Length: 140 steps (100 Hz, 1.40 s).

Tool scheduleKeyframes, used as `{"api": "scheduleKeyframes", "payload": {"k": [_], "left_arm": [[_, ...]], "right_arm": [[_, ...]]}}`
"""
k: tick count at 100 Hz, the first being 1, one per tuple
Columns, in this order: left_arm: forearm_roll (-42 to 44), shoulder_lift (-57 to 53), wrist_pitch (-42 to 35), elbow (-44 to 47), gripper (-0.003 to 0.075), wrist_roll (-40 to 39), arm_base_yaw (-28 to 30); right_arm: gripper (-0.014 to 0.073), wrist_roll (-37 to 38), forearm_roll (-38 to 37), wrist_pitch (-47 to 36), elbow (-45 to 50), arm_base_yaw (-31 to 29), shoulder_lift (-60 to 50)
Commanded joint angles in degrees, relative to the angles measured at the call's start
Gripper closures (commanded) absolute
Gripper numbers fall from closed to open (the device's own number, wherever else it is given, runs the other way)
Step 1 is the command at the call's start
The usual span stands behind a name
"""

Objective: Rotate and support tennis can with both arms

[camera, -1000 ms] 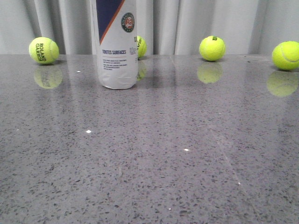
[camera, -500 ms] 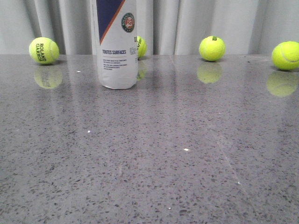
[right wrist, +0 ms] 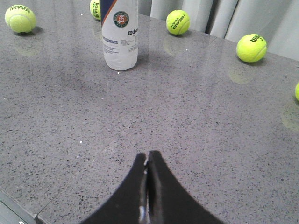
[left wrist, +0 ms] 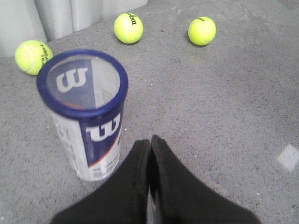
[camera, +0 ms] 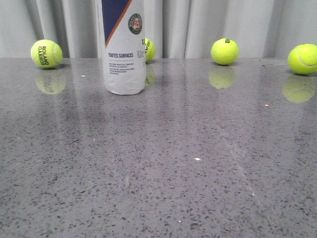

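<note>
Grey stone top: speckled, glossy table (camera: 163, 163) that mirrors everything standing on it.
Tennis can: the tennis can (camera: 124, 47) stands upright on the table toward its far side, navy rim up and lid end clear; nothing touches it.
Can label: white with a navy panel, an orange stripe, a round badge and a white "W".
Left gripper: the left gripper (left wrist: 150, 142) has its two black fingers pressed together with nothing between them; the can (left wrist: 86, 116) is just beside the fingertips, off to one side and a little ahead, not touching.
Right gripper: the right gripper (right wrist: 147, 158) has its fingers closed tip to tip, empty, above bare table; the can (right wrist: 120, 35) is well ahead of the tips and apart from them.
Balls: four yellow-green tennis balls along the far edge by the curtain: one (camera: 46, 53) left of the can, one (camera: 149, 49) partly hidden behind it, one (camera: 225, 51) further right, and one (camera: 303, 59) at the frame's right edge.
Backdrop: pale pleated curtain (camera: 208, 22) behind the table.
</note>
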Motion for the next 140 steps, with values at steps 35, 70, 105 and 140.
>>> {"api": "scheduleKeyframes", "payload": {"k": [35, 70, 105, 140], "left_arm": [[-1.9, -18.5, -21.5, 27.0, 0.0740, -0.5, -0.6], [1.8, -30.1, -28.9, 43.4, 0.0740, -0.4, -0.6], [6.1, -43.8, -38.9, 56.8, 0.0740, 0.0, -0.1], [11.0, -53.4, -47.7, 67.1, 0.0740, -5.4, 10.4]], "right_arm": [[0.0660, 0.0, -0.5, -4.5, -1.2, -0.1, 0.6], [0.0660, 0.0, -0.5, -4.5, -1.2, -0.1, 0.6], [0.0660, 0.0, -0.5, -4.5, -1.2, -0.1, 0.6], [0.0660, 0.0, -0.5, -4.5, -1.2, -0.1, 0.6]]}}
